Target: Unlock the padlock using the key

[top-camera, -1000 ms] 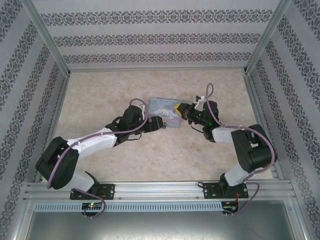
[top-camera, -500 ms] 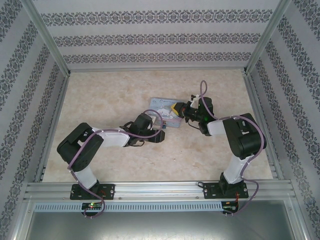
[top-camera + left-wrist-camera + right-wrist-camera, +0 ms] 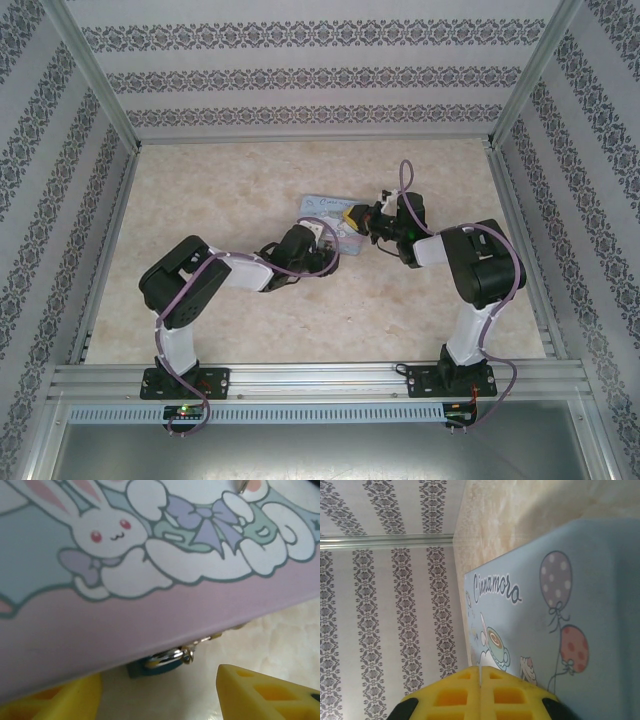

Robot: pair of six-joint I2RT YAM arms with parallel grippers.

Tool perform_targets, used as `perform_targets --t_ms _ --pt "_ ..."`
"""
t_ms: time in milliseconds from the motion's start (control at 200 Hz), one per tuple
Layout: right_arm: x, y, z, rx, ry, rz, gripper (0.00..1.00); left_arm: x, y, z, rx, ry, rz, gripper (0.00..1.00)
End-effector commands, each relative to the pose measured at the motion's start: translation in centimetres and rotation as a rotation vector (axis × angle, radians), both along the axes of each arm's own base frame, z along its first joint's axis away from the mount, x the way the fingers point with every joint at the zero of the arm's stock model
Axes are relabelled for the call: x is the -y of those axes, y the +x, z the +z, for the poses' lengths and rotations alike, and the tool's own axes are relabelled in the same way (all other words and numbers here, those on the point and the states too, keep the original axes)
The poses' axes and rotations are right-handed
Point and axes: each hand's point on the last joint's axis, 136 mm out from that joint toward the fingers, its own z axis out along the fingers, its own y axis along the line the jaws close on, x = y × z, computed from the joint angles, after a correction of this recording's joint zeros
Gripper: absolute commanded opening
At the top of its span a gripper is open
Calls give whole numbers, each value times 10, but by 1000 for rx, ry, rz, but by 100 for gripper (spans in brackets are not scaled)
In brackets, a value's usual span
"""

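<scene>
The padlock is tiny, with a dark teal body and a thin metal shackle. It hangs at the lower front edge of the cartoon tin, mostly tucked under that edge. My left gripper is open just in front of it, with one yellow finger on each side and nothing between them. My right gripper is shut, its yellow fingertips against the tin at its right end. The key is hidden; I see nothing sticking out between the shut fingers. In the top view the left gripper and right gripper flank the tin.
The tin lies on a beige marbled tabletop, inside patterned walls with a metal frame. Both arms reach in towards the table's middle, and open floor lies all around the tin.
The left arm has folded its elbow back towards its base while its gripper stayed at the tin's front edge. The right gripper has shifted slightly left, closer against the tin.
</scene>
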Motion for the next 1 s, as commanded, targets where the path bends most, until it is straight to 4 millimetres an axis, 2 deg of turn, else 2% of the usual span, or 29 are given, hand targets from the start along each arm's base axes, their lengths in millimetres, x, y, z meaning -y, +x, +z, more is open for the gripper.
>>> perform_targets --t_ms 0,90,330,450,630,759,994 --pt "1 7 5 30 12 15 0 10 11 -16 41 29 -5 63" --pt "1 7 3 24 12 16 0 19 10 -18 34 11 -22 62" --pt "3 7 -3 13 10 17 0 40 8 13 0 -226 -13 61" --pt "4 7 -5 9 7 13 0 39 12 21 -32 -353 40 60" --pt "6 5 -10 -1 1 7 0 32 18 16 -77 -459 108 60" --pt "6 3 -11 -4 1 9 0 31 17 16 -103 -503 120 59" --pt "7 4 -11 -4 2 8 0 29 7 33 -123 -586 130 58"
